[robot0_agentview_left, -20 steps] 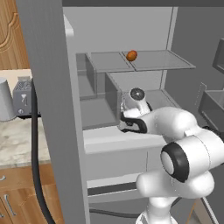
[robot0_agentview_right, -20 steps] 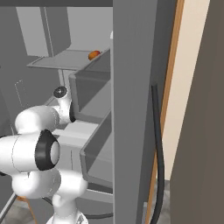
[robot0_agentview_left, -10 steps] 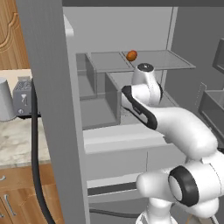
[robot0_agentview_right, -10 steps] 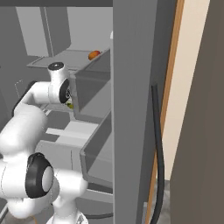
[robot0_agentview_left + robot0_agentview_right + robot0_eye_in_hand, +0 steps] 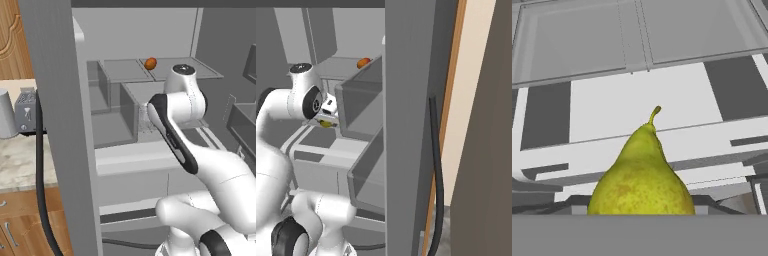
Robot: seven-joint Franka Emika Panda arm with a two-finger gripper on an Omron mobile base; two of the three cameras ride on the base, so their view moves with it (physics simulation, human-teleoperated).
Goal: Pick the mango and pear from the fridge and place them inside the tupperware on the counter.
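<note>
I see the yellow-green pear (image 5: pixel 641 175) close up at the bottom of the hand view, stem pointing away, over the grey shelves of the fridge (image 5: pixel 55 125). In the right base view my gripper (image 5: pixel 326 120) is shut on the pear (image 5: pixel 328 124), held in the air beside a grey drawer (image 5: pixel 358 107) in the fridge (image 5: pixel 406 125). The orange-red mango (image 5: pixel 150 63) lies on the upper shelf, behind and above my hand; the right base view shows the mango (image 5: pixel 362 63) too. The counter (image 5: pixel 20 160) is at the left. The tupperware is out of view.
A grey toaster (image 5: pixel 26 110) and a grey cup (image 5: pixel 6 115) stand on the counter. A black handle runs down the fridge's door. Grey bins (image 5: pixel 115 107) sit inside the fridge, and door shelves (image 5: pixel 245 120) jut out at the right.
My arm has risen from the lower shelf and drawn back, lifting the hand with the pear in it. The mango has not moved.
</note>
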